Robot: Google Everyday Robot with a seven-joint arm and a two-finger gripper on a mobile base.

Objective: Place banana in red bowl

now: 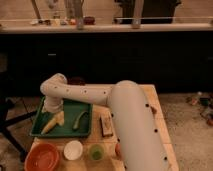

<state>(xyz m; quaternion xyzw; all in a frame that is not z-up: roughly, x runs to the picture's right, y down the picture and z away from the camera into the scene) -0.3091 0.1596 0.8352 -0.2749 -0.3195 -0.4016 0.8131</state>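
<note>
Pale yellow banana (53,123) lies diagonally in the left half of the green tray (62,133), beside a curved green vegetable (80,120). The gripper (50,106) is positioned over the tray at the banana's far end; it is spread open. The red bowl (42,157) stands on the table (152,97) in front of the tray, apart from the banana, with a white bowl (73,149) just to its right.

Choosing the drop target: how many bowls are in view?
3: red bowl front left, white bowl beside it, maroon bowl behind the arm; green cup excluded, others may be hidden. Gripper sits over the tray by the banana.
</note>
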